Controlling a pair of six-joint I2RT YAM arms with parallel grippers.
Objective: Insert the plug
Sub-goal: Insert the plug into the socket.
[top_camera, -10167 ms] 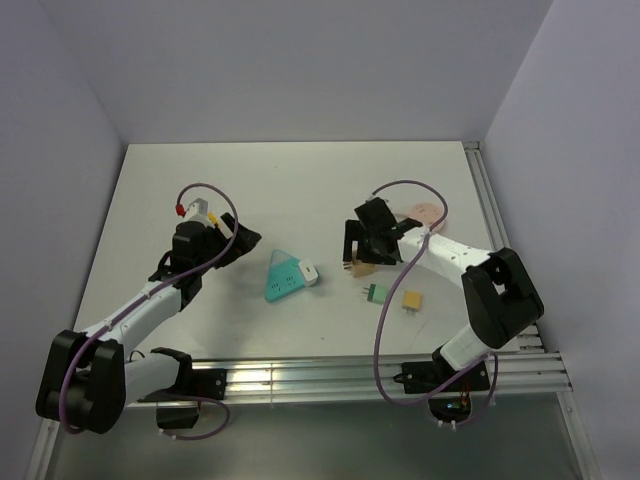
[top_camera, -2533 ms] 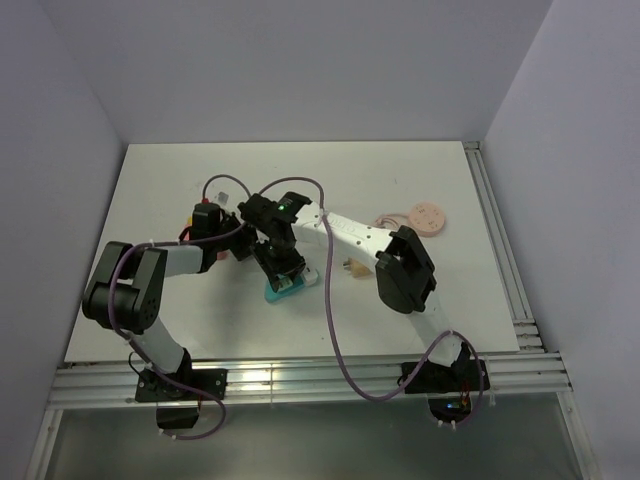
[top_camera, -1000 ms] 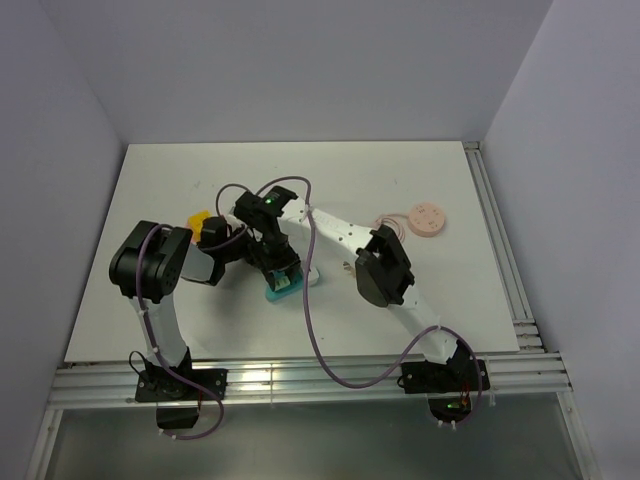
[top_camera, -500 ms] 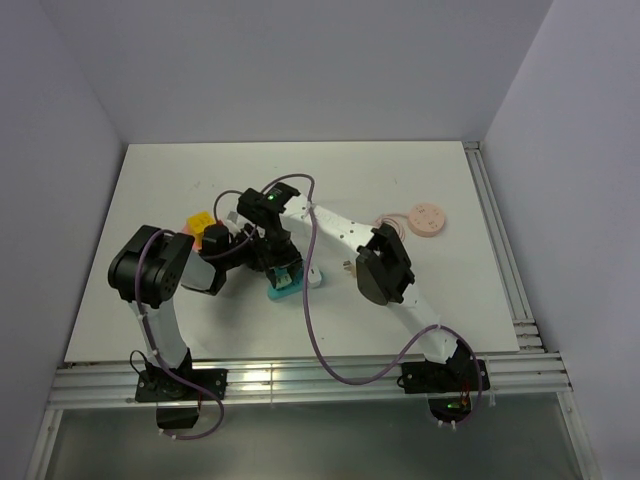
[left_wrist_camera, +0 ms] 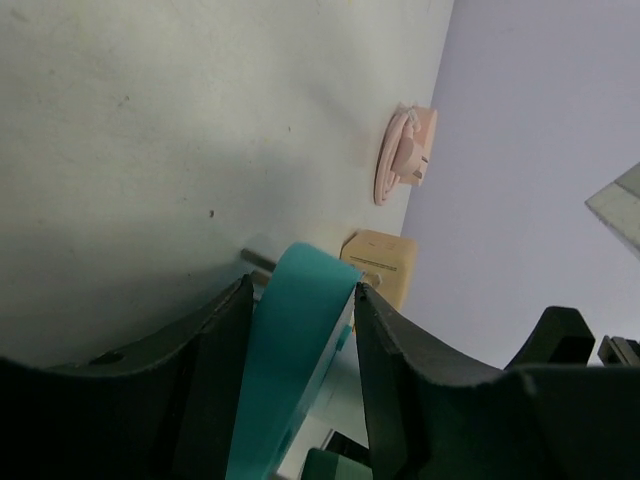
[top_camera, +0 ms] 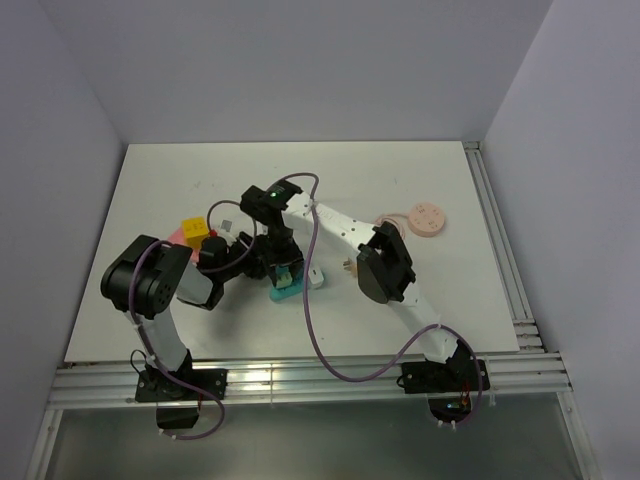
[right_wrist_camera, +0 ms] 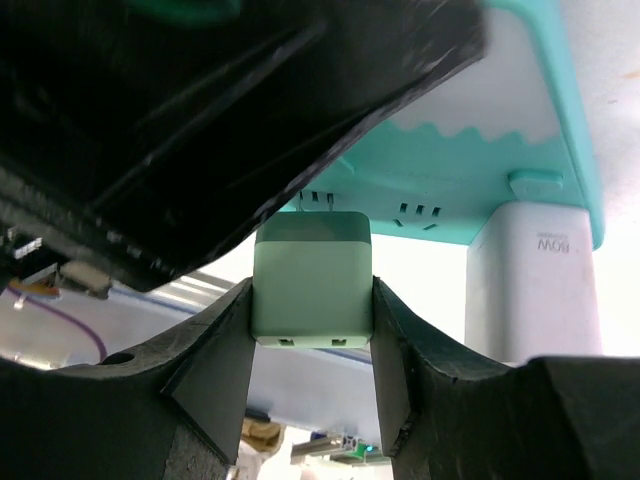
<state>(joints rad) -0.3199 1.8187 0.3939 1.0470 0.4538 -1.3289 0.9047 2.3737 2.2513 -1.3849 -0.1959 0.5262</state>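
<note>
Right gripper (right_wrist_camera: pixel 312 305) was clamped on a small pale green square plug (right_wrist_camera: pixel 312 270). Its prongs were right at the face of the teal triangular plastic power strip (right_wrist_camera: pixel 480 150); couldn't tell if they were seated. A white adapter block (right_wrist_camera: pixel 535 275) sat in the strip just beside the plug. Left gripper (left_wrist_camera: pixel 298 315) had the strip's thin edge between both fingers, not yet closed on it. A tan plug (left_wrist_camera: pixel 382 265) and a pink round disc (left_wrist_camera: pixel 405 155) lay on the white table (left_wrist_camera: pixel 150 120) beyond.
</note>
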